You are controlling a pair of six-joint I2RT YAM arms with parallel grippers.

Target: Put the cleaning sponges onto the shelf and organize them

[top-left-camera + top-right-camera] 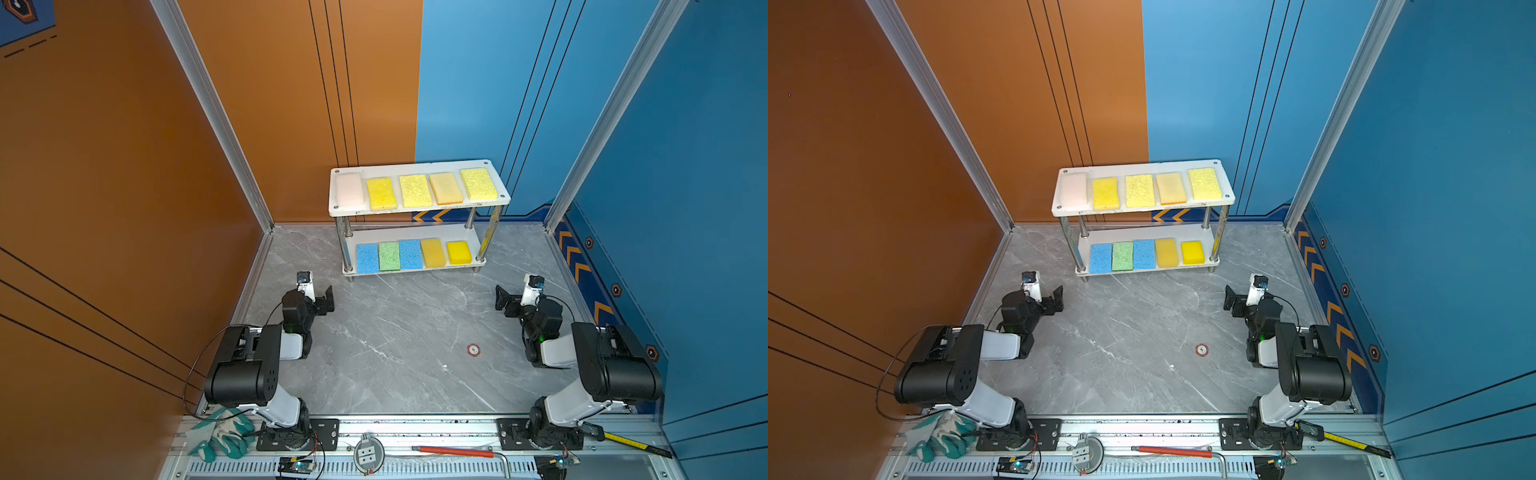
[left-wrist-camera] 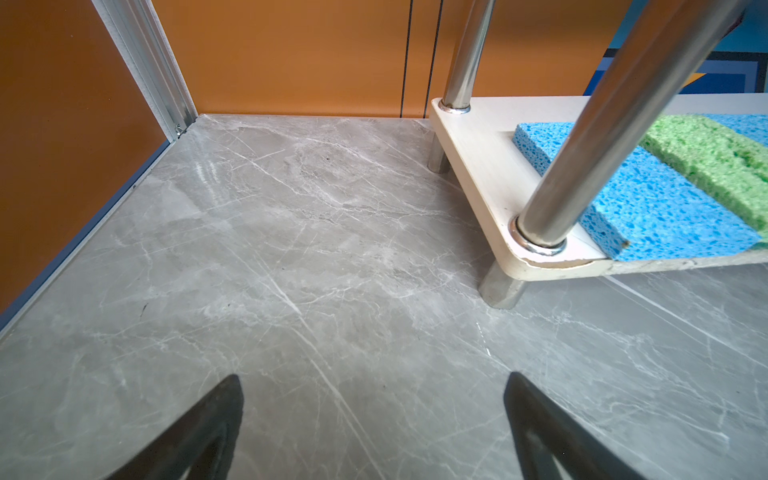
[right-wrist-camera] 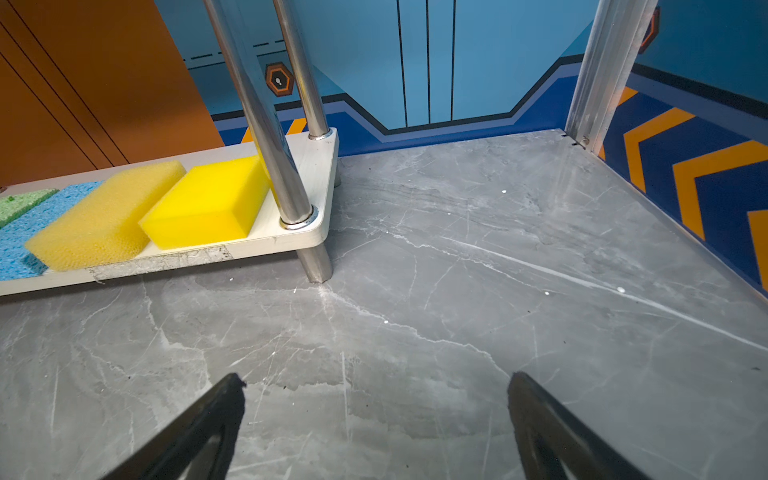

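All ten cleaning sponges [image 1: 414, 190] lie on the shelf [image 1: 419, 208] at the table's [image 1: 395, 340] far edge, five per board, long axes running front to back. The left gripper [image 2: 374, 386] and right gripper [image 3: 376, 384] sit spread and empty (one near each front corner of the shelf). The shelf lies ahead and between them, and nothing seems left to fetch.

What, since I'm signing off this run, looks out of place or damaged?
Only the shelf: its lower board's front edge is scuffed bare near one corner post. The sponges lie in neat rows.
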